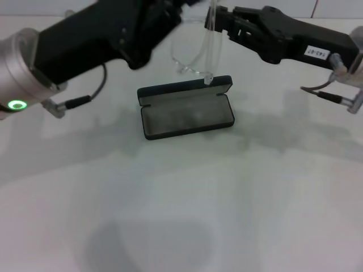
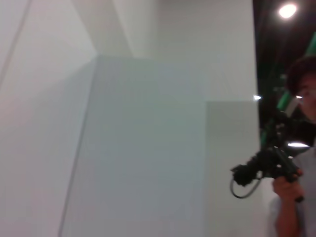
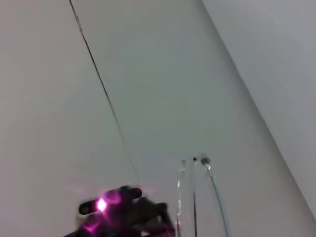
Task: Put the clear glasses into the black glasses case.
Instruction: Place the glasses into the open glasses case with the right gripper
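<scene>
Clear glasses hang pinched in your right gripper, above the open black glasses case; lowering comes next. Left gripper nearby, jaws unreadable.

White sticker on top of right arm's black housing: dark printed characters, roughly "143-02", digits not sure. Green ring light on left arm's silver joint: indicator only, no characters. Black glasses case: no lettering legible. No readable text in either wrist view.
</scene>
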{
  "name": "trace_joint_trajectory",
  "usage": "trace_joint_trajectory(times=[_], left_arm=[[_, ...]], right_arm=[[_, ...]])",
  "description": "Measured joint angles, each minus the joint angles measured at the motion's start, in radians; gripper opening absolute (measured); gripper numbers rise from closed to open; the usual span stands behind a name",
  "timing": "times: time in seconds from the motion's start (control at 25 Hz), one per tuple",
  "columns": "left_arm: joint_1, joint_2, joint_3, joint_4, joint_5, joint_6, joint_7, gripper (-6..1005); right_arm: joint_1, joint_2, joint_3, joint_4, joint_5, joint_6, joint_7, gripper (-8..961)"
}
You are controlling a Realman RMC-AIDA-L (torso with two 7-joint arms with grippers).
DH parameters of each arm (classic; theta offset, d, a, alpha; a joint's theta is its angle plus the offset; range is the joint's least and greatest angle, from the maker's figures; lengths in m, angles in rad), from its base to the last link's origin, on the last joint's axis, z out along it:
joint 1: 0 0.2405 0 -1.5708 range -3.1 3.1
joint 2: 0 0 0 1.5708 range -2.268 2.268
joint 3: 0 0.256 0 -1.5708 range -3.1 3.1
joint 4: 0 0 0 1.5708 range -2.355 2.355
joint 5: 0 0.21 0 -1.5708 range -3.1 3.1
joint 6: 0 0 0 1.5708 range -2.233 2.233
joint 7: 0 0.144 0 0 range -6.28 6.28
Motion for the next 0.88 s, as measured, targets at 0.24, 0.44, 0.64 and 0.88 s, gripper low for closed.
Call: trace_joint_trajectory(times=[0.24,0.44,0.64,0.88], left_arm=[[-0.017,0.000,0.023,-0.006,0.003,-0.001,0.000,39],[-0.016,0.000,0.018,-0.009,0.004,-0.008,0.000,39],[-0.007,0.000,0.015,-0.007,0.004,-0.009,0.000,39],[0.011,0.001,0.012,-0.001,-0.009,-0.001,0.000,40]], right_arm=[[0.022,0.003,-0.037,0.000,-0.005,0.003,0.000,58],[0.024,0.003,-0.082,-0.028,-0.007,0.001,0.000,58],[0.008,0.000,-0.093,-0.051,-0.006,0.007,0.000,58],[-0.012,-0.006,-0.045,-0.052,-0.008,0.017,0.000,58]])
